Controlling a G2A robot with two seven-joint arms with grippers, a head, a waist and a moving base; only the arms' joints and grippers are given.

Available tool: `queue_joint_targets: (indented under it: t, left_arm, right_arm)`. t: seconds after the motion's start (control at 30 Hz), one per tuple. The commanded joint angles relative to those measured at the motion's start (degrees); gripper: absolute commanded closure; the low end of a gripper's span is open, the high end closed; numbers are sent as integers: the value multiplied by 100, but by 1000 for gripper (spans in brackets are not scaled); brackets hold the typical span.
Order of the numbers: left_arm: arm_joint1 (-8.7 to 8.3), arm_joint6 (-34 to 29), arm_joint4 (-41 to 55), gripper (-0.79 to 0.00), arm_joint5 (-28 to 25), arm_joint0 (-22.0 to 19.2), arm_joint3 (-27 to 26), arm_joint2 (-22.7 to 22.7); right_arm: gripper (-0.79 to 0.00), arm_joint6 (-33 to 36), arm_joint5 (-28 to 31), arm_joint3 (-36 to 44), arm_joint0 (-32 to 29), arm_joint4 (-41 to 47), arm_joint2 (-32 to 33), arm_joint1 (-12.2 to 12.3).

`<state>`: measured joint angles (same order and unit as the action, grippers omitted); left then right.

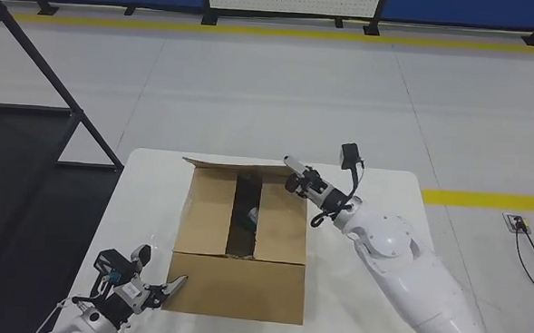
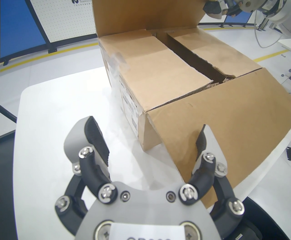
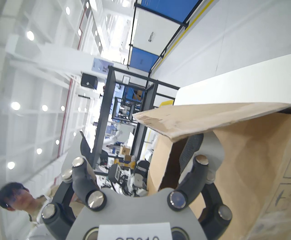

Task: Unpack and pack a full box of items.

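**Cardboard box at mid-desk, both sets of jaws spread wide at its flaps**

The cardboard box [image 1: 240, 238] is seen at the centre of the white desk [image 1: 374, 199]. Its contents are covered by two top flaps [image 1: 206, 209] folded shut, with a narrow dark gap left between them. The left gripper [image 1: 160, 270], jaws wide, is placed at the box's 7 o'clock corner, just beside the lowered near flap [image 1: 238, 288]. The right gripper [image 1: 294, 172], jaws wide, is set at 1 o'clock against the raised far flap [image 2: 145, 16]. A black frame [image 1: 61, 110] is seen at 10 o'clock, off the desk.

The right arm [image 1: 399, 246] is rounded glossy white, with a black cable [image 1: 355, 176] at its wrist. The left gripper [image 2: 147, 121] and right gripper [image 3: 138, 136] have silver plates, black links and screws.
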<state>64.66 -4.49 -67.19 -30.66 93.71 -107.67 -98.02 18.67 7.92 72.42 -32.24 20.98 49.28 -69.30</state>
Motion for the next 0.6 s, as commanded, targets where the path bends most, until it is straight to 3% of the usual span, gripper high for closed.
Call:
queue_joint_targets:
  t: [0.0, 0.2, 0.57]
  left_arm:
    - [-3, 31, -72, -785, 28, 24, -22, 7]
    - [-7, 105, -295, -785, 145, 119, -61, 56]
    - [-6, 328, -359, -785, 278, 230, -57, 95]
  right_arm:
    - [-785, -314, -63, -164, 160, -2, -123, -106]
    - [-785, -1199, -174, -876, 679, 0, -408, -441]
    - [-785, -1413, -699, -2111, 1504, -314, -994, -1013]
